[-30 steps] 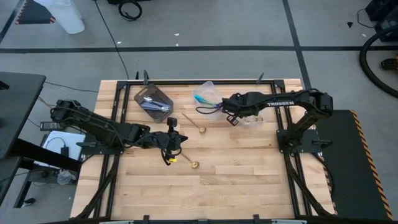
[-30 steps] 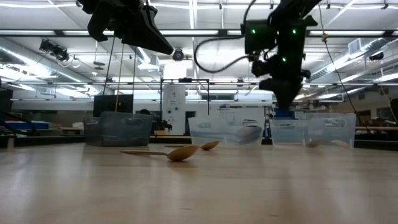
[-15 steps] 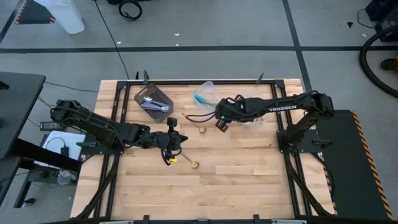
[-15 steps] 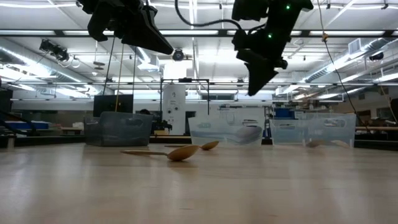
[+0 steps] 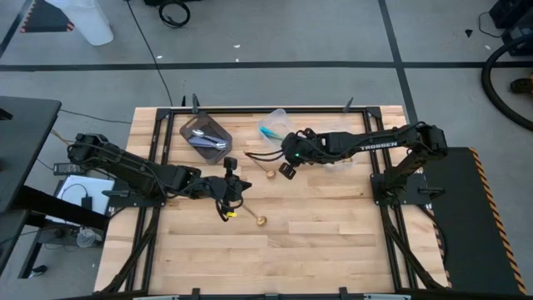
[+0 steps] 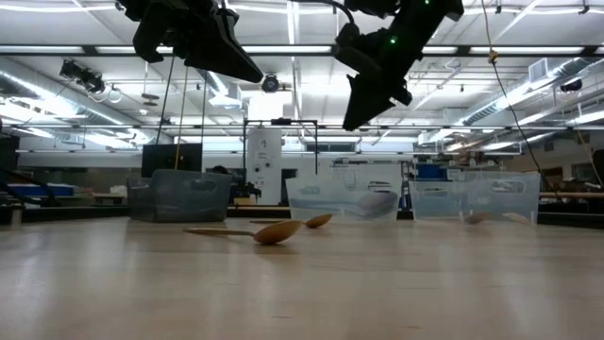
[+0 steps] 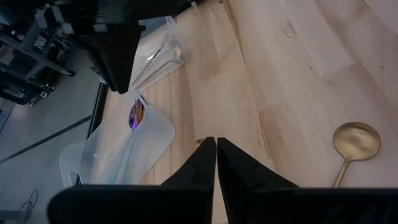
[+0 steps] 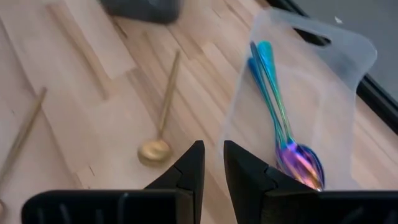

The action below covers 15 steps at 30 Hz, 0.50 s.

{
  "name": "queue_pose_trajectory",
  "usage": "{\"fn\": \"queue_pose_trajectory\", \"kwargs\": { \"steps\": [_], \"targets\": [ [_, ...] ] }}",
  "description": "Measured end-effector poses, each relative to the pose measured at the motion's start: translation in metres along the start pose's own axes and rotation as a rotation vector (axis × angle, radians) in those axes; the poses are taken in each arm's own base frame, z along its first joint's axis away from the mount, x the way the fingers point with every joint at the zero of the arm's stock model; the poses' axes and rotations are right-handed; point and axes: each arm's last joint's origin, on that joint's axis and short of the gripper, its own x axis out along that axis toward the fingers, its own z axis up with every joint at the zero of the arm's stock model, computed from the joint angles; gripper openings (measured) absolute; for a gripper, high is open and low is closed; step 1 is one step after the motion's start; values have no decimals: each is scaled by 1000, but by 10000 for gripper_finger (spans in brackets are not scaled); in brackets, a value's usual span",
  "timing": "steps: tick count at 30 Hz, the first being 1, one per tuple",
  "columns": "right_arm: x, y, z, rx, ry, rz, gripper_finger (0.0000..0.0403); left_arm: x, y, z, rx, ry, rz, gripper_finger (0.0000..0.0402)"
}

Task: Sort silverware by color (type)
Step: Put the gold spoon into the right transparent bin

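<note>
hovering above a gold spoon (image 8: 159,124) on the tabletop (image 5: 333,242), the right gripper (image 8: 209,163) holds its fingers slightly apart and empty, probably lining up a pickup; the left gripper (image 7: 216,158), fingers pressed together, waits nearby.

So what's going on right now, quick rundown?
Right end effector empty, slightly apart, above gold spoon. Left end effector shut, idle mid-table. Second gold spoon loose; iridescent spoons already in clear tub. Nothing blocking.
</note>
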Motion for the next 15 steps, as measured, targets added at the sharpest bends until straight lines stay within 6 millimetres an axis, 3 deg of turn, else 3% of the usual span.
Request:
{"fn": "queue_pose_trajectory", "kwargs": {
  "steps": [15],
  "targets": [
    [-5, 15, 10, -41, -136, 79, 71, 0, 0, 0, 1, 0, 0, 23]
  ]
}}
